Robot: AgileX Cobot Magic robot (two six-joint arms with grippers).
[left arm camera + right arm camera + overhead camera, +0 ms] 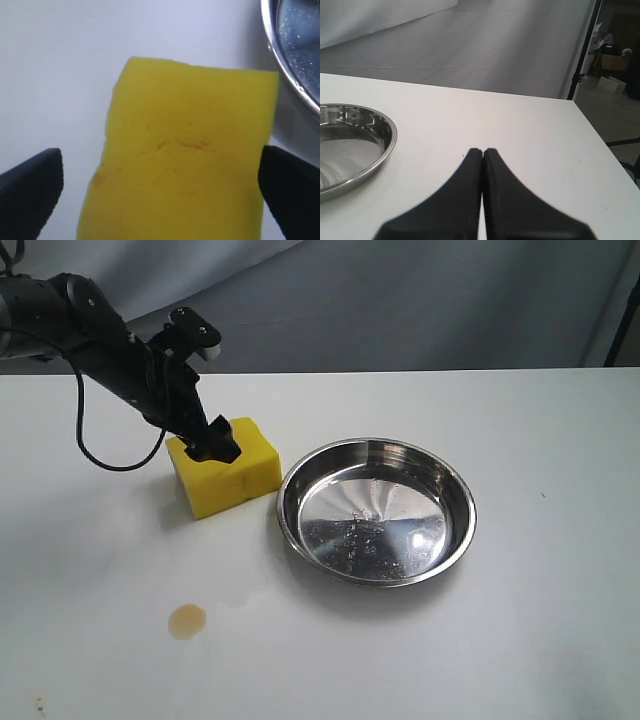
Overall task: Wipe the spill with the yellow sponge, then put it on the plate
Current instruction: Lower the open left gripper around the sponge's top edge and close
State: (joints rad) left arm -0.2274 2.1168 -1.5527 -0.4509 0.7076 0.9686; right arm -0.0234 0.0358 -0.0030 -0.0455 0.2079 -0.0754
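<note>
The yellow sponge (228,468) sits on the white table just left of the plate (468,510), a shiny steel dish with nothing in it. My left gripper (215,445) is just above the sponge's top and open. In the left wrist view its fingers (35,185) straddle the sponge (190,115): a strip of table shows between one finger and the foam, while the other finger sits at the foam's edge. The spill (187,620), a small amber puddle, lies nearer the front, apart from the sponge. My right gripper (482,150) is shut and holds nothing, off to the side of the plate (390,142).
The left arm's black cable (85,440) loops over the table to the left of the sponge. A tiny brown speck (40,705) lies at the front left. In the right wrist view the table's edge (600,140) drops to the floor, with a dark stand beyond.
</note>
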